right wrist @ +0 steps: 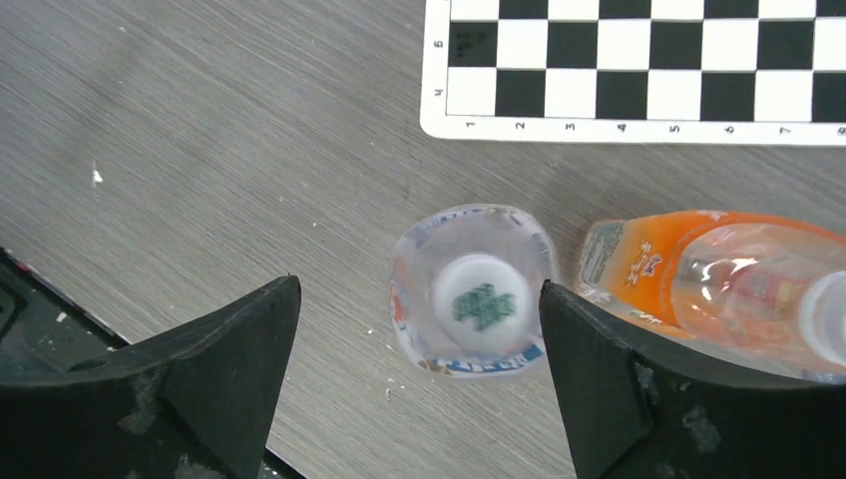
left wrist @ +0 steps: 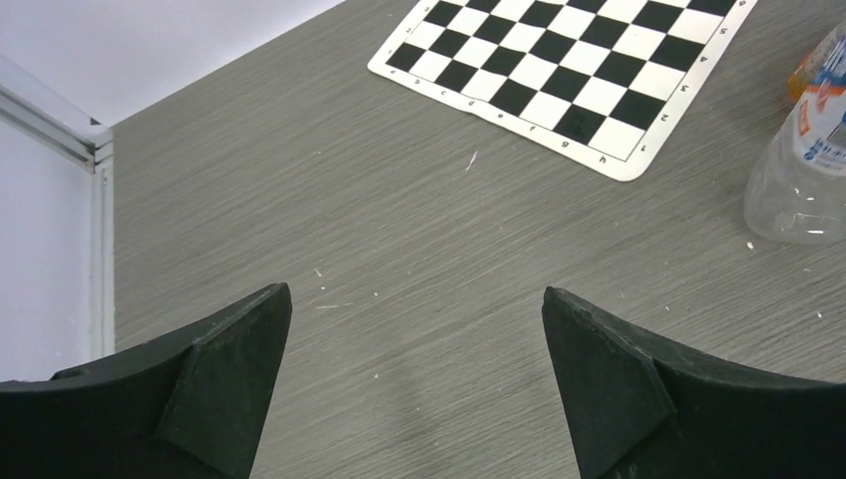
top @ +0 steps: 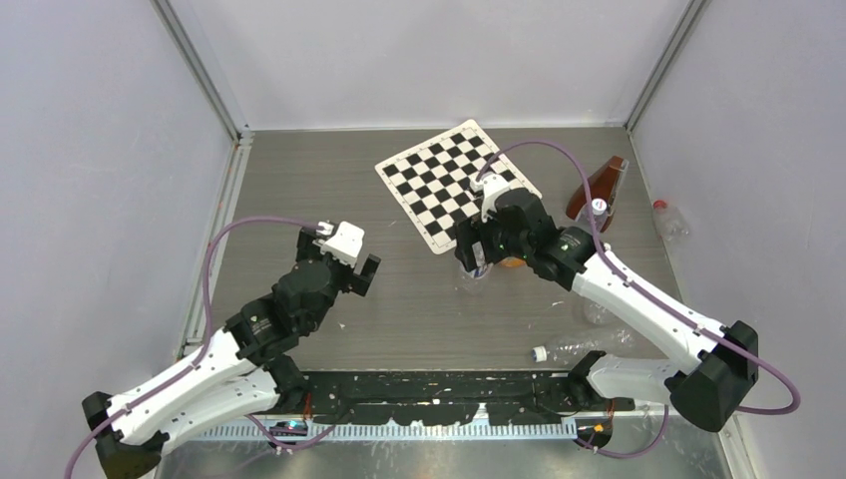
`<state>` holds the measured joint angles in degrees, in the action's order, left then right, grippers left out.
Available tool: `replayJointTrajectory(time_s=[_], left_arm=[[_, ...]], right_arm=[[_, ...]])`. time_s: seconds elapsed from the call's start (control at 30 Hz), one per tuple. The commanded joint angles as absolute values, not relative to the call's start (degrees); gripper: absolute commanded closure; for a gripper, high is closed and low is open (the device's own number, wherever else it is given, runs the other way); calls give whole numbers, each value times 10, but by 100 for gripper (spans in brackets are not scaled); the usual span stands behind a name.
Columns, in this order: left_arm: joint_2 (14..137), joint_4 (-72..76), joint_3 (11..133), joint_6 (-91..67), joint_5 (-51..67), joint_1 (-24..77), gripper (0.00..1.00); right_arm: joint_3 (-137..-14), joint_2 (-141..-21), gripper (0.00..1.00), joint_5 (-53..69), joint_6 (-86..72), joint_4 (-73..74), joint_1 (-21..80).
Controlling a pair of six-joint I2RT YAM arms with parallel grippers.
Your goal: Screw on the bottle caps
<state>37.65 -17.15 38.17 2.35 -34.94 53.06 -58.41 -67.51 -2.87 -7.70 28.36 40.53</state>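
Observation:
A clear bottle (right wrist: 469, 344) stands upright, seen from above, with a white bottle cap (right wrist: 481, 304) bearing a green mark on its top. My right gripper (right wrist: 418, 287) is open above it; the bottle sits between the jaws, close to the right finger. An orange bottle (right wrist: 688, 264) stands just to its right, its white cap (right wrist: 828, 319) at the frame edge. In the top view my right gripper (top: 477, 257) hovers over the clear bottle (top: 475, 276). My left gripper (left wrist: 416, 291) is open and empty over bare table, also shown in the top view (top: 341, 263).
A chessboard mat (top: 454, 183) lies at the back centre. A brown bottle (top: 597, 183) and a clear bottle with a red cap (top: 666, 222) lie at the back right. A clear bottle (top: 589, 344) with a white cap (top: 539, 353) lies near the front.

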Motion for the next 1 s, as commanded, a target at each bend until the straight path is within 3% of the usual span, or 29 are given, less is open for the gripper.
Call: replayJointTrajectory(time_s=[0.0, 0.2, 0.6, 0.97], left_arm=[[366, -196, 427, 44, -371, 527, 0], [348, -215, 467, 62, -379, 527, 0], [286, -250, 547, 113, -430, 527, 0], [194, -232, 544, 125, -466, 527, 0]], right_arm=[[-660, -660, 3, -31, -101, 319, 407], [-709, -588, 1, -84, -91, 354, 406], [-683, -314, 1, -443, -58, 353, 406], [-687, -242, 0, -497, 35, 338, 406]])
